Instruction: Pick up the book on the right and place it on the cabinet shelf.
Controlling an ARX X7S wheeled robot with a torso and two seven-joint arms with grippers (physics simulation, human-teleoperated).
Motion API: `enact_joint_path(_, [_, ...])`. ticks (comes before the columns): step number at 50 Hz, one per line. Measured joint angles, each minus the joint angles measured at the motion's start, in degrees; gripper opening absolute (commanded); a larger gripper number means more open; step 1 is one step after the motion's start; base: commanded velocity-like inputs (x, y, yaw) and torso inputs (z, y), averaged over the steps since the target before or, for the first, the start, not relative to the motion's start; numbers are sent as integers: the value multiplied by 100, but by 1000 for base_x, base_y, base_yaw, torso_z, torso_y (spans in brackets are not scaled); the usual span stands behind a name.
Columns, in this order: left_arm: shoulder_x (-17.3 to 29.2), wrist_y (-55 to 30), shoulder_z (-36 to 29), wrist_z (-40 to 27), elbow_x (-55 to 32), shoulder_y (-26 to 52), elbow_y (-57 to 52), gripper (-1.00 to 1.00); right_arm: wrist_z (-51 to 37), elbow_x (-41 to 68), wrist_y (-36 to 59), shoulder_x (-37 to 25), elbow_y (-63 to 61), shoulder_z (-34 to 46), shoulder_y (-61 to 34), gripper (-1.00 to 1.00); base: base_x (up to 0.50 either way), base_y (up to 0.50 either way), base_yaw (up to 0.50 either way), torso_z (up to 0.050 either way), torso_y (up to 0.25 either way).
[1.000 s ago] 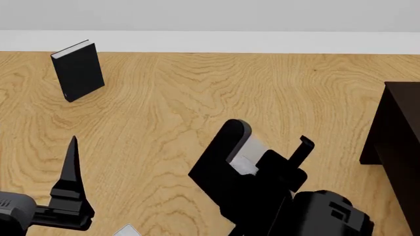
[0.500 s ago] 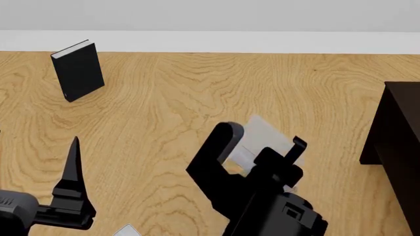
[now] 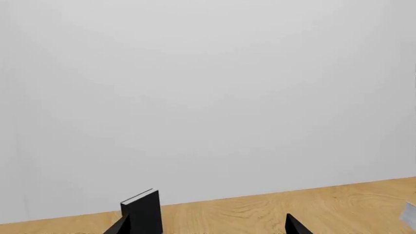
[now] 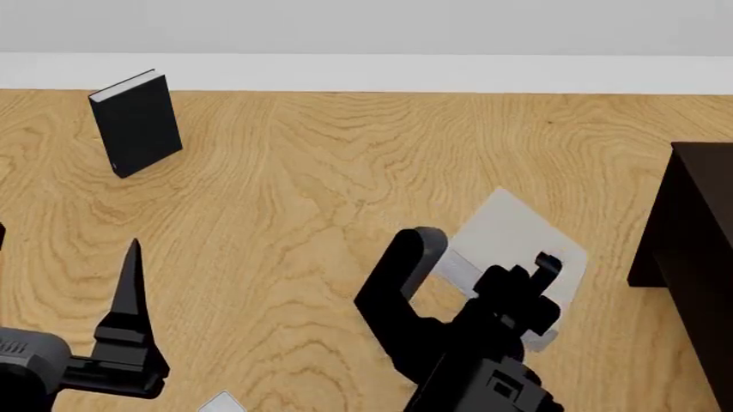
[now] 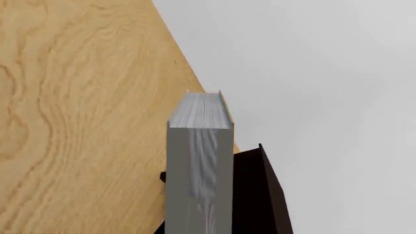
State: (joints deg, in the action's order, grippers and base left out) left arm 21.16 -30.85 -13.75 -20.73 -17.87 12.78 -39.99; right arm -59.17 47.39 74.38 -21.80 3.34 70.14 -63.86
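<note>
Wood surface [image 4: 287,172]: right end effector [image 4: 481,270] pinching book [image 4: 510,236], keep it level toward cabinet shelf [image 4: 699,232]; left end effector [image 4: 129,283] spread.

Your head camera is looking forward and down over the wooden floor [image 4: 287,172] from above both arms, taking in the white wall [image 4: 366,34] beyond. Your left wrist camera is sitting low and facing nearly level at that wall [image 3: 208,97], sharing the upright black book [image 3: 144,210] [image 4: 137,122] with the head view. Your right wrist camera is pressing close along the grey book [image 5: 200,165] [image 4: 510,236], sharing it and the dark cabinet [image 5: 260,195] [image 4: 693,249].
</note>
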Motion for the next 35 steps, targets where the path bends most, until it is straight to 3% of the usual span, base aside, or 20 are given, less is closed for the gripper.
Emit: enact_joint_path(35, [4,134,-72,-4,-29,39,147,100,-483,-174,307,-281,318,-185,86,-100,0,0,0,1,1])
